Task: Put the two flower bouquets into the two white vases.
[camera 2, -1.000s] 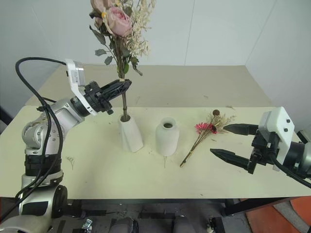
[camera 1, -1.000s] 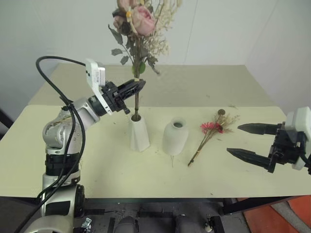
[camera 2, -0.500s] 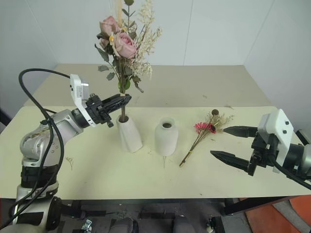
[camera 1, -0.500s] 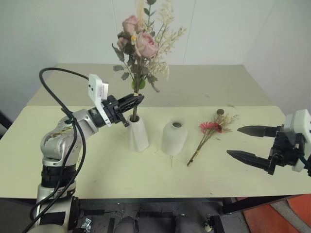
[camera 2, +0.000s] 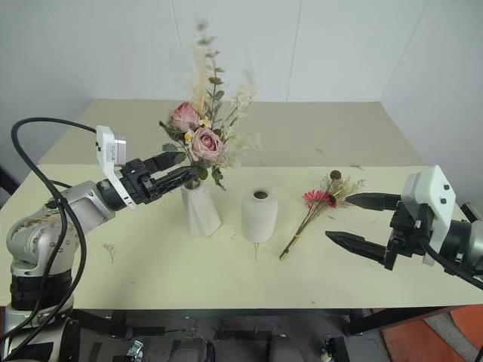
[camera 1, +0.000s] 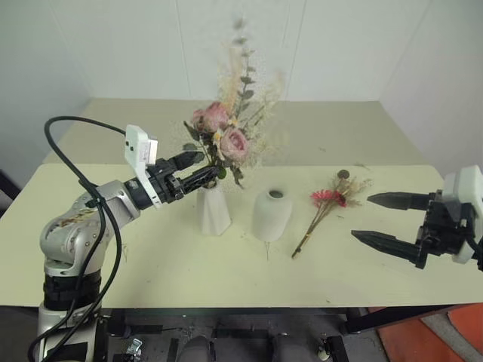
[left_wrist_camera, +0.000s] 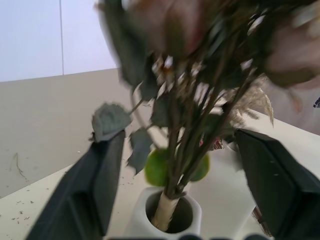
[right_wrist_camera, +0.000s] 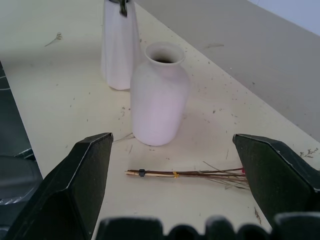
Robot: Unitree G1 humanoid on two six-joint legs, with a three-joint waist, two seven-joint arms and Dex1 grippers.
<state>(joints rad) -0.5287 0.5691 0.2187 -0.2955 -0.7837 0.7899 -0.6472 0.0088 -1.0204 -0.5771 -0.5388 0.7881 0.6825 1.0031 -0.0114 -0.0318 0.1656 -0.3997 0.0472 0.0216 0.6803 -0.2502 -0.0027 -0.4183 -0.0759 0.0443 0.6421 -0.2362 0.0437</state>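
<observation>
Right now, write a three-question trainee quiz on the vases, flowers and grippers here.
1. True or false: the rose bouquet stands in the narrow vase.
2. Where is the gerbera bouquet? A) in the wide vase B) lying on the table C) in the right gripper
3. Fill in: the left gripper's fingers stand ____ on either side of the rose stems.

Key: 1 true. 2 B; it lies between the wide vase and the open right gripper. 3 open.

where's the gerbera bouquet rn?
The gerbera bouquet lies flat on the table, between the wider vase and the open right end effector.
</observation>
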